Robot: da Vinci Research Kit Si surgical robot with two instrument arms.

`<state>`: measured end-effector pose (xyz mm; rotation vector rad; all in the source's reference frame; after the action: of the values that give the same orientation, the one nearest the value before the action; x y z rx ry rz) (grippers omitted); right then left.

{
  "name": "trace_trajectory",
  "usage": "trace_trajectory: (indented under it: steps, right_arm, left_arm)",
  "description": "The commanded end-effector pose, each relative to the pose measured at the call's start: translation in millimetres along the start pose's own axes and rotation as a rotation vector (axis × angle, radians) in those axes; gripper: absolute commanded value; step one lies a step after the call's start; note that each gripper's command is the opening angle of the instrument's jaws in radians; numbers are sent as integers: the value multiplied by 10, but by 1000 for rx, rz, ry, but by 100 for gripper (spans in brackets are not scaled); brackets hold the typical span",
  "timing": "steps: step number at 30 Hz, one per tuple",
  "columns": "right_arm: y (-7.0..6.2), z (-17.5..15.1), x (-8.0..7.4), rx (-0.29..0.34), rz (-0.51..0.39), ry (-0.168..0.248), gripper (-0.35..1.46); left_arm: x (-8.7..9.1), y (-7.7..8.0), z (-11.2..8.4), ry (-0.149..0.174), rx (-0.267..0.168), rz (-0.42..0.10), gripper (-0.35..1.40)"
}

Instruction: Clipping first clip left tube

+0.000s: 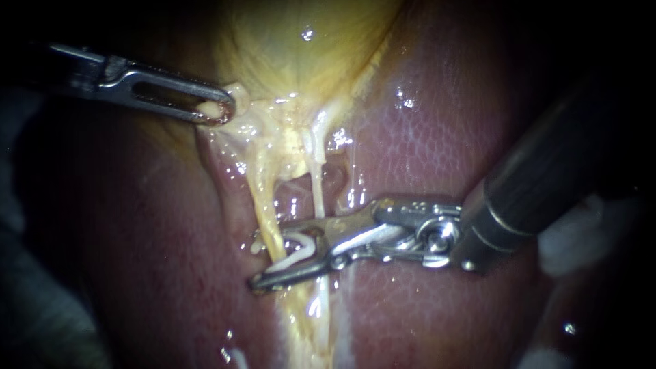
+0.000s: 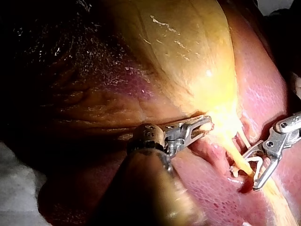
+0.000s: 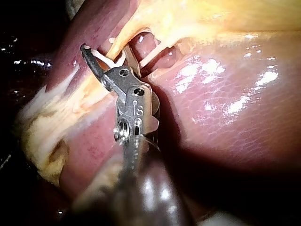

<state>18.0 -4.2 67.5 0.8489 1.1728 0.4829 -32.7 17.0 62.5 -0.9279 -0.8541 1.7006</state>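
Note:
The yellow gallbladder lies on the pink liver. My left instrument is shut on pale tissue at the gallbladder's neck, and the left wrist view shows its jaws holding that tissue. Two strands run down from the neck: the thicker yellow left tube and the thin white right tube. My right instrument holds a white clip between its jaws. The jaws stand apart, one on each side of the left tube. The right wrist view shows the clip spread across that tube.
Yellowish fatty tissue continues below the right instrument's jaws. White gauze shows behind the right shaft. Pale cloth lies in the dark at the lower left. Liver surrounds the tubes on both sides.

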Motion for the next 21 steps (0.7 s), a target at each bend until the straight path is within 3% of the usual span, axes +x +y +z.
trace_trajectory:
  steps: [1, 10, 15, 21]
  right_arm:
    - [-3, 2, 1, 12, 2, 5, 50]
    - [-29, 9, 8, 91, 2, 61, 50]
    - [-47, 17, 9, 148, -10, 49, 49]
    - [-59, 20, 11, 217, -23, 36, 46]
  left_arm:
    - [0, 0, 0, 0, 0, 0, -35]
    - [0, 0, 0, 0, 0, 0, -35]
    - [0, 0, 0, 0, 0, 0, -35]
    - [0, 0, 0, 0, 0, 0, -35]
